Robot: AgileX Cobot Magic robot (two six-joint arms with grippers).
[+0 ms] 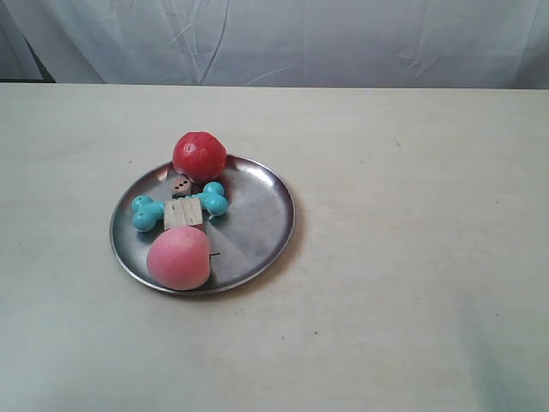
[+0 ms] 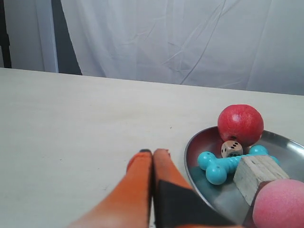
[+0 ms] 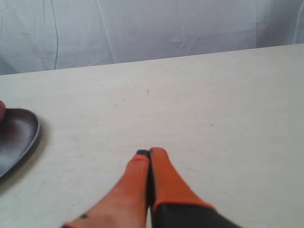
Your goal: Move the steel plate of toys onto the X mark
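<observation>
The steel plate lies on the table left of centre. It carries the red apple, the brown die, the turquoise bone, the pale wooden block lying across the bone, and the pink peach. No X mark shows in any view. Neither arm appears in the exterior view. My left gripper is shut and empty, well above the table, with the plate to the right in its view. My right gripper is shut and empty over bare table, apart from the plate's edge.
The pale table stretches wide to the right of the plate and in front of it. A white cloth backdrop hangs behind the table's far edge.
</observation>
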